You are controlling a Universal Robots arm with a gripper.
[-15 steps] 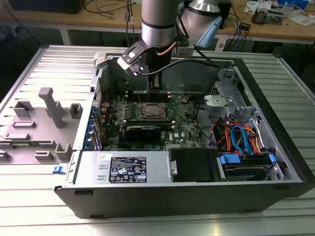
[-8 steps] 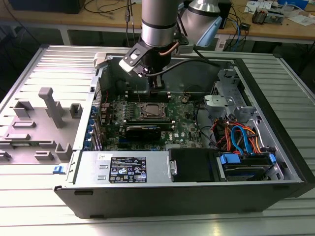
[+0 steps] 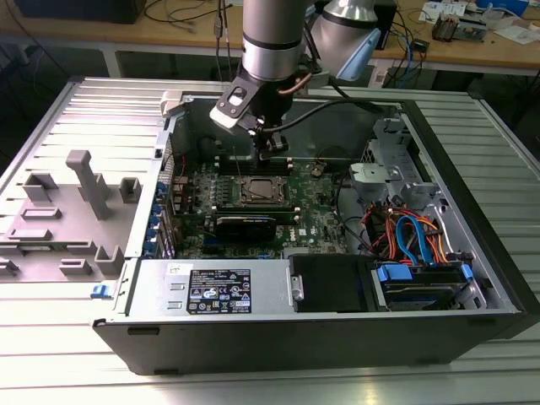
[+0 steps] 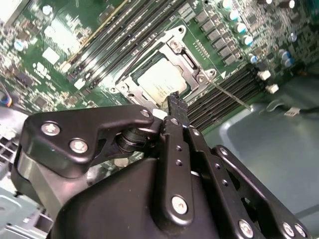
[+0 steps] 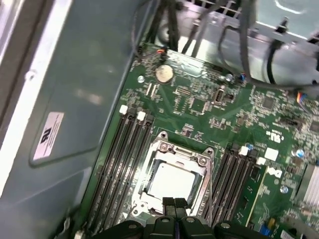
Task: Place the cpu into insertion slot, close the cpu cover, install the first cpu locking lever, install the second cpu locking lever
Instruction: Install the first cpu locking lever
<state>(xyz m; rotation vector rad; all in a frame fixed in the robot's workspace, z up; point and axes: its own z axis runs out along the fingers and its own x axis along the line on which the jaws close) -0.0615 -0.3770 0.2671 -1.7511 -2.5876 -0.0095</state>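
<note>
The cpu (image 5: 172, 181) lies flat in the insertion slot (image 3: 256, 192) on the green board, its dull silver top facing up. The cpu cover (image 5: 164, 149) lies down over it as a silvery frame, and the chip (image 4: 159, 79) shows through its window. A thin wire locking lever (image 4: 232, 94) sticks out from one corner of the socket, over the memory slots. My gripper (image 5: 175, 206) hovers just above the socket's edge with its two black fingertips pressed together and nothing between them. In the exterior view the gripper (image 3: 272, 152) hangs over the far side of the socket.
Long black memory slots (image 5: 119, 159) flank the socket on both sides. A coin battery (image 5: 164, 73) sits farther along the board. Case walls (image 3: 472, 219), coloured cables (image 3: 413, 236), a drive bay and a power supply (image 3: 215, 287) surround the board. A grey fixture (image 3: 84, 181) stands at the exterior view's left.
</note>
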